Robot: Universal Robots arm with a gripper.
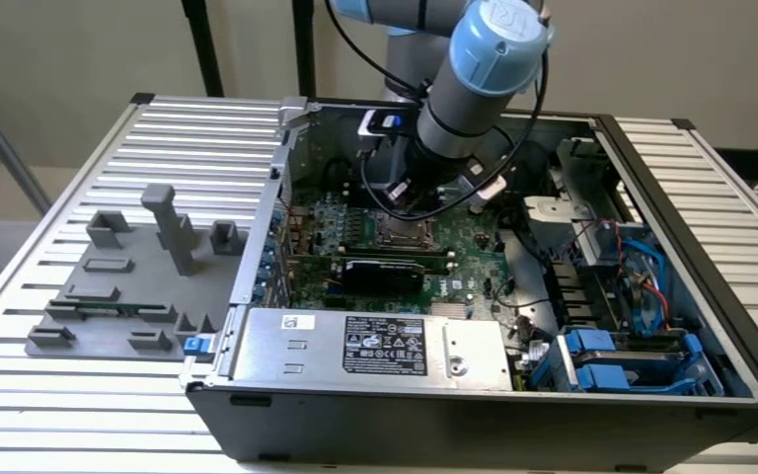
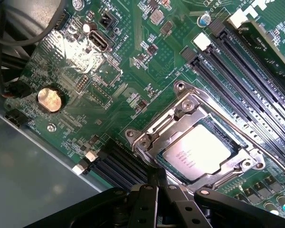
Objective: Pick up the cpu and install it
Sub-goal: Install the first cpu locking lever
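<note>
The cpu (image 2: 198, 151) was seen lying flat inside the socket frame (image 2: 192, 137) on the motherboard (image 2: 109, 90), its pale metal top facing up and the frame's metal border around it. The gripper (image 2: 157, 187) was held just beside the frame's edge with its fingers drawn together and nothing between them (in the exterior view the arm (image 1: 465, 89) was reaching down into the open computer case (image 1: 485, 415)). The chip was judged light, stiff and thin, with a smooth, likely slippery lid and a delicate underside; it would best be taken by opposite edges, kept level, and never forced.
</note>
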